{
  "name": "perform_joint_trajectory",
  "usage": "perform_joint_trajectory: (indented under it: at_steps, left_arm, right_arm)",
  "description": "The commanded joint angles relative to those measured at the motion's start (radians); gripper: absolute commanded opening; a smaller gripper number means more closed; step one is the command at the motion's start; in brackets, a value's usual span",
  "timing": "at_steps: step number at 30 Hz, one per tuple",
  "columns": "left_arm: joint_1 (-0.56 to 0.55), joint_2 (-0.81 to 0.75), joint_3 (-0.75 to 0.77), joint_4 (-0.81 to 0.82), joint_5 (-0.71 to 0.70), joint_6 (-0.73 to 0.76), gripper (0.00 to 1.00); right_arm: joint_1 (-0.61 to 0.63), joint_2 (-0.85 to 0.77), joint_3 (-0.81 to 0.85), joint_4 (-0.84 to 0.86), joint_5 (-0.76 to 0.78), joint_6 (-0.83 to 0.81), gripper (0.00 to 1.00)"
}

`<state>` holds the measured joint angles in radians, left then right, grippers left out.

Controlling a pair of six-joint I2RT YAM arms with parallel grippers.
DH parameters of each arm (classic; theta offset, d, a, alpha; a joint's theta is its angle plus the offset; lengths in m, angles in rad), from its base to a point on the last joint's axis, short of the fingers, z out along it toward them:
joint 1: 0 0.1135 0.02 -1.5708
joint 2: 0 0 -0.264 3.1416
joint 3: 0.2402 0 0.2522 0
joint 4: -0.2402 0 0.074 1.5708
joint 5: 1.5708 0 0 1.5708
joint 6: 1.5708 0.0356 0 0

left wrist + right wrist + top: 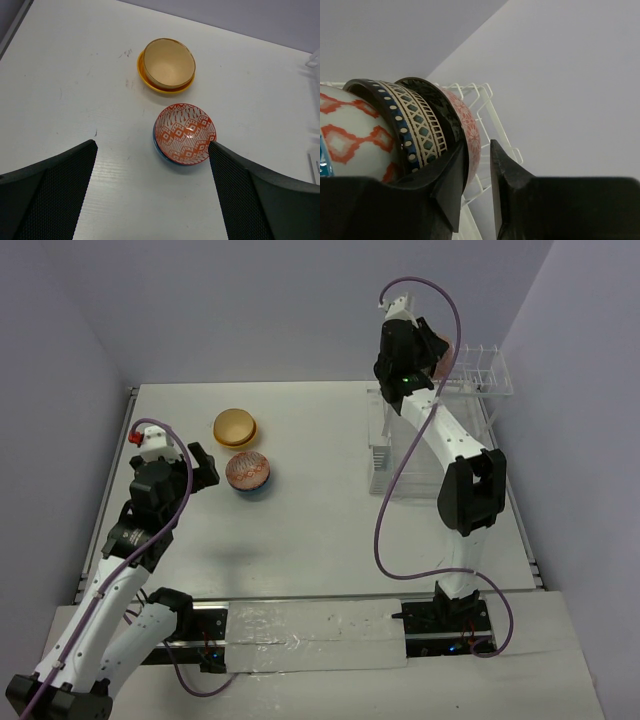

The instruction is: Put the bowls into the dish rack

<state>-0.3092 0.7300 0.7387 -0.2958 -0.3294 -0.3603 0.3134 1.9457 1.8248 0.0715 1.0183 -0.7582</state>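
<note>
Left claw (152, 144) above scuffed white table (60, 75), lilac walls (250, 310) behind

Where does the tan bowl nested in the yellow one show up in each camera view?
Top external: tan bowl left of centre on the table, just beyond the red-patterned bowl.
Left wrist: upper middle, above that same red-patterned bowl.
Right wrist: not in it.
Shared landmark: the red-patterned bowl beside it.

There is one dish rack (483, 368). Three stand at it: one red-and-white bowl (350, 140), one dark patterned bowl (410, 130), one pink bowl (471, 131). Four more sit left of the dish rack: one tan bowl (168, 62), one yellow bowl (142, 71), one red-patterned bowl (186, 132), one blue bowl (159, 148).
</note>
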Motion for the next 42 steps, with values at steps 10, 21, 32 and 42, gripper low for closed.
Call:
perform_joint_trajectory:
  at_steps: [10, 21, 32, 42]
  left_arm:
    - [-0.004, -0.023, -0.007, 0.030, 0.015, 0.004, 0.99]
    - [-0.005, -0.040, -0.009, 0.032, 0.018, 0.004, 0.99]
    - [-0.007, -0.050, -0.010, 0.038, 0.023, -0.005, 0.99]
    - [-0.010, -0.006, 0.004, 0.023, 0.065, -0.037, 0.99]
  right_arm:
    - [0.033, -0.083, -0.016, 0.001, -0.010, 0.036, 0.49]
    - [0.065, -0.123, -0.006, -0.142, -0.038, 0.167, 0.52]
    - [0.095, -0.310, 0.001, -0.410, -0.220, 0.520, 0.58]
    - [0.093, -0.762, -0.310, -0.403, -0.576, 0.933, 0.80]
